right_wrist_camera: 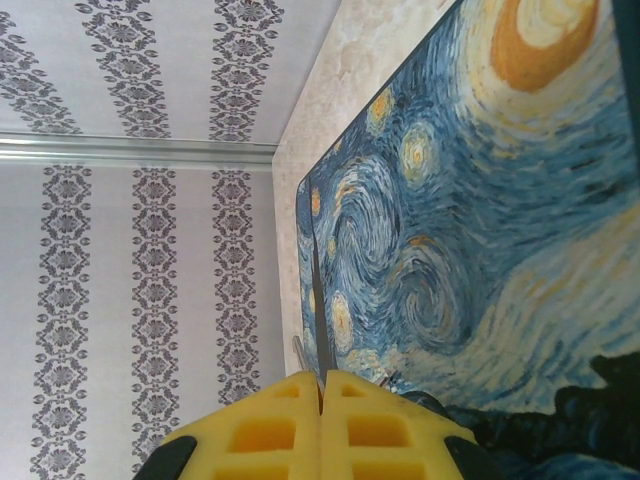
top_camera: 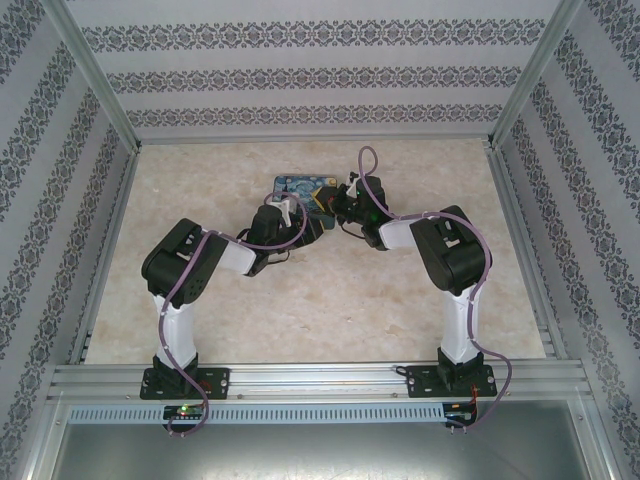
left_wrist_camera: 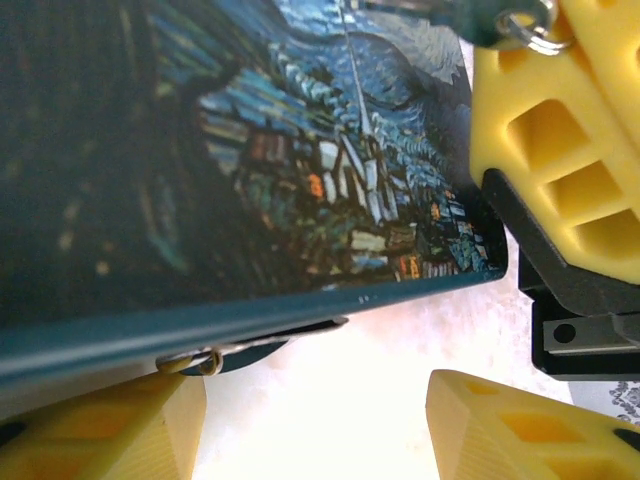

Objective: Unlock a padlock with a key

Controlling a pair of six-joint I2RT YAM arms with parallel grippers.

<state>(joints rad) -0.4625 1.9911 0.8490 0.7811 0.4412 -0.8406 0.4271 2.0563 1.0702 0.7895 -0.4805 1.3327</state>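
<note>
Right wrist cam had the right gripper [right_wrist_camera: 321, 385] with its yellow fingers squeezed flat together in front of a thin dark sliver. I read that as the dark tree painted on the lid, running up along the side edge of the box [right_wrist_camera: 470, 250]. The swirly painted lid was all I could see of the box, so I couldn't tell what was in it.

Left wrist cam showed the left gripper [left_wrist_camera: 318, 405] spread wide, gripping nothing, just under the box's near edge. A small metal hasp [left_wrist_camera: 205, 360] poked out from under that edge, right by one finger. In the top right corner sat a yellow finger of the right gripper with a little wire ring [left_wrist_camera: 530, 28] against it. The ring touched a teal bit that was the head of the key, held by the right gripper and mostly cut off by the frame. I couldn't tell if the padlock's shackle was open.

Top view had both arms reaching in and meeting at the box, which sat toward the far middle of the table [top_camera: 400, 300]. The left gripper was at its near side and the right gripper at its right side.
</note>
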